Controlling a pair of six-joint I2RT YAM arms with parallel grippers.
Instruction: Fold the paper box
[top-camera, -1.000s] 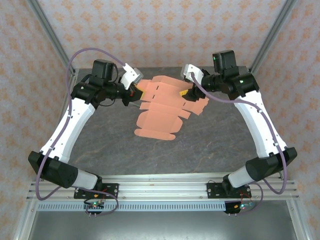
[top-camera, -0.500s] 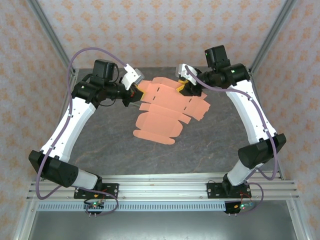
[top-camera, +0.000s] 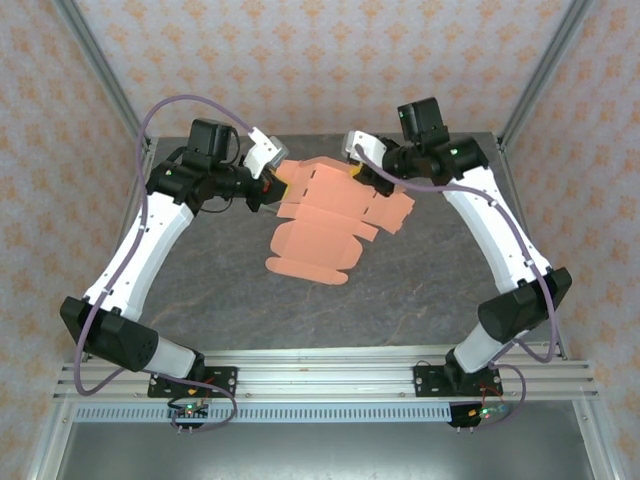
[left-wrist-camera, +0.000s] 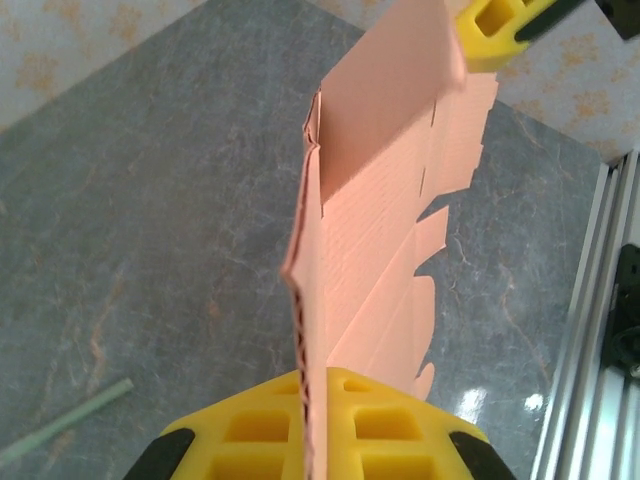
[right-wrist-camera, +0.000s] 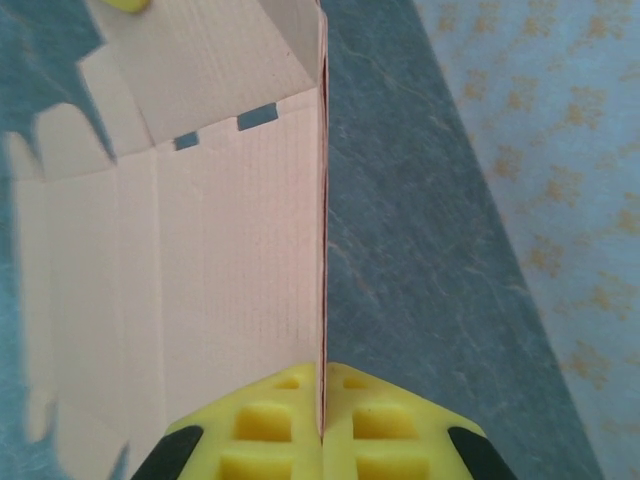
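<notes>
Stretching between the arms over the worktop (top-camera: 430, 280), the paper box (top-camera: 325, 215) is pinched edge-on by closed left jaws and closed right jaws at opposite ends.

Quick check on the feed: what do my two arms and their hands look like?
The left arm and right arm have white shells, black joints, and a looping purple cable each. The left hand and right hand carry yellow pads with square recesses on black fingers.
</notes>
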